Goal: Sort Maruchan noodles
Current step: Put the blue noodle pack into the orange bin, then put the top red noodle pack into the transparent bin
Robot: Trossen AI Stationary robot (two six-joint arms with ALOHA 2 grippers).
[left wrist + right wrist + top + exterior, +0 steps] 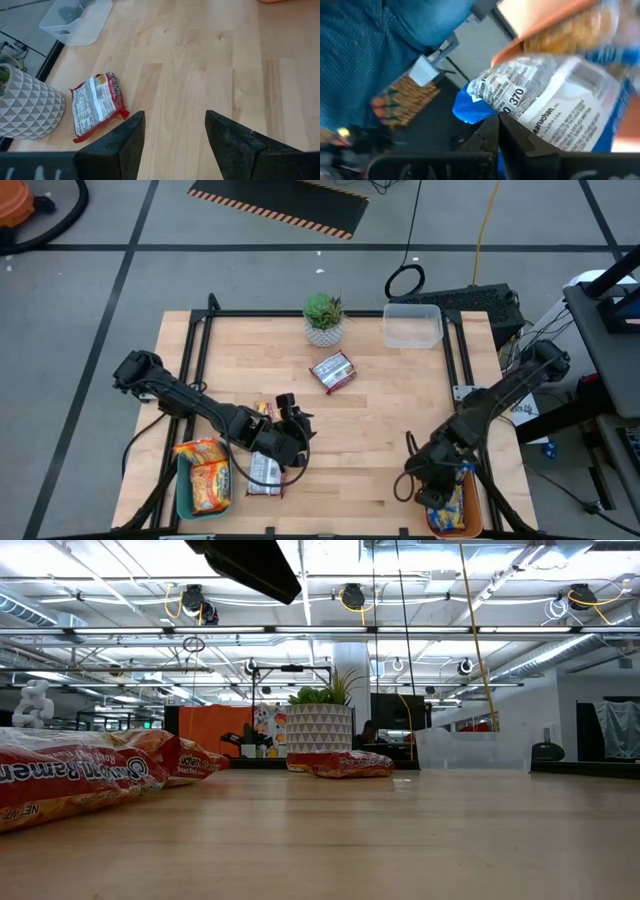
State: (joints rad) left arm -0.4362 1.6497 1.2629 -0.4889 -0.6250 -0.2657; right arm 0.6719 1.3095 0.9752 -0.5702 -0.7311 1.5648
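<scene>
Nearest the low camera: a red ramen packet (70,780), glossy and crinkled, lying flat on the pale wooden tabletop (400,840). Left gripper (292,420) reached inward from the left edge, arm raised and stretched over the boards, jaws standing apart and gripping nothing; bare wood between the fingers (125,142) in the wrist view. Just beside that gripper, a dark red packet with white label (265,470) flat on the tabletop, touching or nearly touching the teal tray (183,498), which holds two orange packets (205,475). Right gripper (435,480) folded down at the near right corner over the orange tray (475,505), jaws closed; a blue-white packet (555,115) pressed close against the fingers, though whether pinched between them cannot be told. Another dark red packet (332,371) alone mid-table, white label upward, well apart from both grippers and with nothing between it and the left gripper. Behind it, a small green plant in a white faceted pot (323,320) at the far edge, and beside that a clear plastic tub (412,326), rectangular with rounded corners. Black metal frame (200,340) bordering the tabletop.
</scene>
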